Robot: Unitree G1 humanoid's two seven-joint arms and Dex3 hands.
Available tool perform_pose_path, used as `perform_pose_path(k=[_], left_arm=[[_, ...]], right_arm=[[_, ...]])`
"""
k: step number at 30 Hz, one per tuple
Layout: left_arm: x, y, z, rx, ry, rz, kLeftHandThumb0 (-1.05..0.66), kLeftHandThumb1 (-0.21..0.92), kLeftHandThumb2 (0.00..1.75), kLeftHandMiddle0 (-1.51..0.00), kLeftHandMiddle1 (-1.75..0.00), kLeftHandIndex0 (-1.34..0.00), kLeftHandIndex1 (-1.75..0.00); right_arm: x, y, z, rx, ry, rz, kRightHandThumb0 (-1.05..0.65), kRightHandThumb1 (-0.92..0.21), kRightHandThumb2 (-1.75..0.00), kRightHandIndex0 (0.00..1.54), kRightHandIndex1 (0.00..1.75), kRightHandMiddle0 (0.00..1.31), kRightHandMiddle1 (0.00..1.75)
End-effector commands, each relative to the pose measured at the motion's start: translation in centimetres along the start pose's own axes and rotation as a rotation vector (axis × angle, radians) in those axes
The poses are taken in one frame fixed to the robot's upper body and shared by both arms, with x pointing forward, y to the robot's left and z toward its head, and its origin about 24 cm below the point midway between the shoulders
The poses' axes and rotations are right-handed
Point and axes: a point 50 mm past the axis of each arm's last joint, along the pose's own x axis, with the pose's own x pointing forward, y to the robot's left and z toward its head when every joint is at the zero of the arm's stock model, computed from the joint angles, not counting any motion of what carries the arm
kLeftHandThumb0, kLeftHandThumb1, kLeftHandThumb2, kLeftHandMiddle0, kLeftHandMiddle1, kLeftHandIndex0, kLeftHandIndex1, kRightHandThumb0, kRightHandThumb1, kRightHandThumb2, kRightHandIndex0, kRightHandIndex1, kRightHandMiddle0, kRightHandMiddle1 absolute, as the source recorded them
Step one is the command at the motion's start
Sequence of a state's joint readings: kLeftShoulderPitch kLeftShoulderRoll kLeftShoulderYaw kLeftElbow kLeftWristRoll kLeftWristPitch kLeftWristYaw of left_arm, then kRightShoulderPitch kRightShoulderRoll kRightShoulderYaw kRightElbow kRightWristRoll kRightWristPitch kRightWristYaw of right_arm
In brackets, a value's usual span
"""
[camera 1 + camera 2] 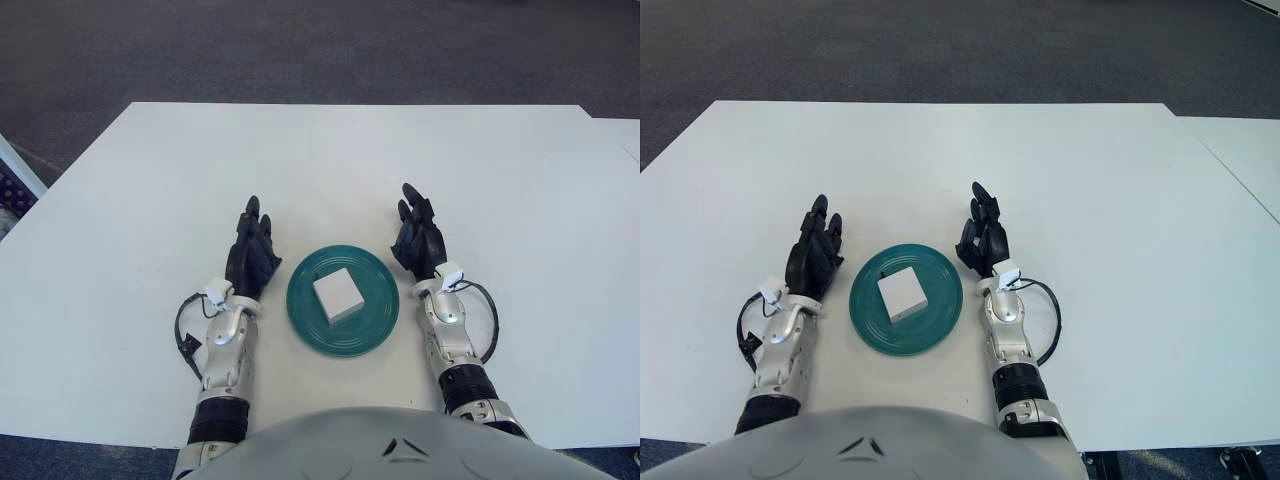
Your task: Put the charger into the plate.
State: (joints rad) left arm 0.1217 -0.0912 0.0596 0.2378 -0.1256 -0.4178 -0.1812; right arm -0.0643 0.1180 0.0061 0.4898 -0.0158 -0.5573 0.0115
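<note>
1. Charger: a white square block lying flat in the middle of the green plate on the white counter; placement looks done.
2. Left robot hand shows just left of the plate, right robot hand just right; both have fingers extended, holding nothing.
3. Handling, judged: rigid, light, smooth-sided (likely slippery); best pinched across two opposite side faces.

— What else is in view?
— A broad white rectangular desk on dark grey carpeted floor.
— Anything beside it?
— A second white desk just to its right (only a corner shows).
</note>
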Motion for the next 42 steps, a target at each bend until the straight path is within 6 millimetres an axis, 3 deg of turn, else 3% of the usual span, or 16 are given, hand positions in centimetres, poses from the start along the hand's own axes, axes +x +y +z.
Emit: perform_pose_path(k=[1,14,18,32,35,42], left_arm=[[-1.6,1.0,-2.6,0.059,0.131,0.042,-1.05,0.92,0.94,0.00,0.00,0.00,0.00],[-1.4,0.4,-4.2,0.006,0.090,0.103,-1.05,0.92,0.89,0.00,0.00,0.00,0.00],[-1.8,0.1,-4.6,-0.004,0.078,0.097,-1.05,0.92,0.86,0.00,0.00,-0.09,-0.05],[-2.6,-0.2,-4.7,-0.046,0.039,0.061,-1.05,0.92,0.80,0.00,0.00,-0.14,-0.10],[-2.6,-0.2,-4.5,-0.050,0.022,0.064,-1.05,0.92,0.76,0.00,0.00,-0.04,-0.58],[-2.6,-0.3,-4.0,-0.063,-0.033,0.037,-1.05,0.92,0.73,0.00,0.00,0.00,-1.19]], right_arm=[[-6.7,-1.3,-5.8,0.039,0.301,-0.102,-1.02,-0.92,-1.00,0.16,0.01,0.00,0.48],[-6.7,-1.9,-5.7,0.021,0.318,-0.107,-0.99,-0.92,-1.02,0.18,0.01,0.00,0.48],[-6.8,-2.2,-5.7,0.020,0.325,-0.105,-0.99,-0.92,-1.03,0.17,0.00,0.00,0.45],[-6.8,-2.5,-5.4,0.009,0.311,-0.111,-0.95,-0.92,-1.01,0.17,0.00,0.00,0.48],[-6.6,-2.8,-5.2,0.013,0.302,-0.111,-0.95,-0.92,-1.00,0.17,0.00,0.00,0.46],[-6.0,-3.6,-5.0,0.020,0.320,-0.066,-0.95,-0.92,-0.99,0.14,0.00,0.00,0.36]])
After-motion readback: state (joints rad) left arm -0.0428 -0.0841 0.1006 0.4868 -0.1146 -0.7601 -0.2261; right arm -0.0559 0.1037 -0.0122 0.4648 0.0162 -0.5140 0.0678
